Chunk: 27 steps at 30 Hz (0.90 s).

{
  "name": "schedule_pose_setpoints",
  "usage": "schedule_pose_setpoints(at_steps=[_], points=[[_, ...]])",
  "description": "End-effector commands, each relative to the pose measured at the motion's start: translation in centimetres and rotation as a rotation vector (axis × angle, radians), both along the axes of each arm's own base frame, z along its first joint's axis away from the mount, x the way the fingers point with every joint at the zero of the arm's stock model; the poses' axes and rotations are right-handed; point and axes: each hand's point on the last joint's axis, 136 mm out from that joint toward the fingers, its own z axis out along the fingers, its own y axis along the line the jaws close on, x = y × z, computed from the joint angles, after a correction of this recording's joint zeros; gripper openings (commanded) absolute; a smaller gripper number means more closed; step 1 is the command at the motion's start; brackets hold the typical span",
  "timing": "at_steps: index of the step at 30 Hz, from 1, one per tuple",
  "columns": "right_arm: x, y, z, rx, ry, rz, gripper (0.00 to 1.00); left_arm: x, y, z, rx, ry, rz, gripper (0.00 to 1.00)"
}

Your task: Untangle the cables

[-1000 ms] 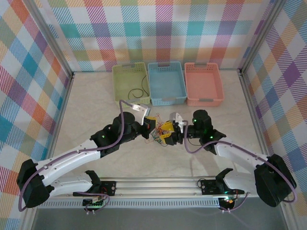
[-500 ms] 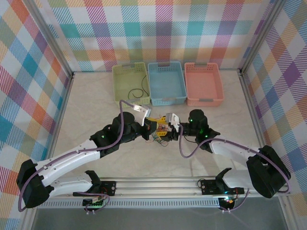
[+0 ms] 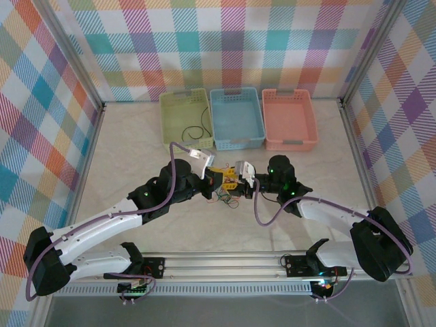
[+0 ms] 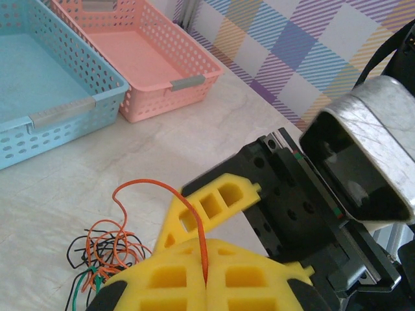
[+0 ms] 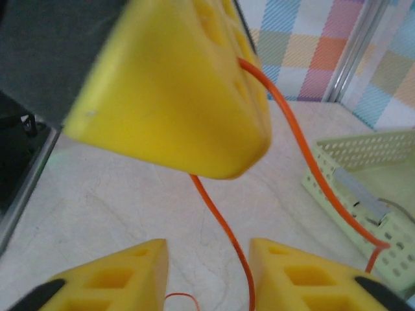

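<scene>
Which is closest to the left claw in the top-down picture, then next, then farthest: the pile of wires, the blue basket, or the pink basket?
Starting from the left gripper:
1. The pile of wires, right beside it on the table.
2. The blue basket, straight behind, in the middle of the back row.
3. The pink basket, in the back row, off to the right.

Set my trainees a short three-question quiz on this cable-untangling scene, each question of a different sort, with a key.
1. True or false: the left hand pinches the orange cable.
2. Which basket holds a black cable? A green basket, B blue basket, C pink basket.
3. Fill in: the right hand stands ___ around the orange cable.
Key: 1 true; 2 A; 3 open.
</scene>
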Motion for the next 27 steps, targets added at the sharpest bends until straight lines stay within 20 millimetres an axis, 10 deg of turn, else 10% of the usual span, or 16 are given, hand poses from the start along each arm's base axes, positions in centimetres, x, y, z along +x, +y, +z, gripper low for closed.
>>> schedule_pose_setpoints(at_steps=[1,5,8,12,27], points=[[-0.6,0.3,0.7,0.027,-0.028,0.031,0.2,-0.5,-0.3,1.9,-0.033,-0.042,-0.024,0.0],[0.6,-0.1,1.4,0.059,-0.004,-0.056,0.04,-0.2,-0.1,1.7,-0.023,-0.043,-0.005,0.06],[2.1,-1.0,2.8,0.102,0.037,-0.169,0.0,0.1,0.1,1.6,-0.015,-0.042,0.013,0.81],[4.5,-3.5,4.6,0.165,0.175,-0.365,0.0,0.5,0.5,1.5,-0.005,-0.047,0.046,1.0],[5.9,-8.0,11.4,0.398,0.405,-0.62,0.0,0.6,-1.0,-0.5,0.069,-0.05,-0.028,0.85]])
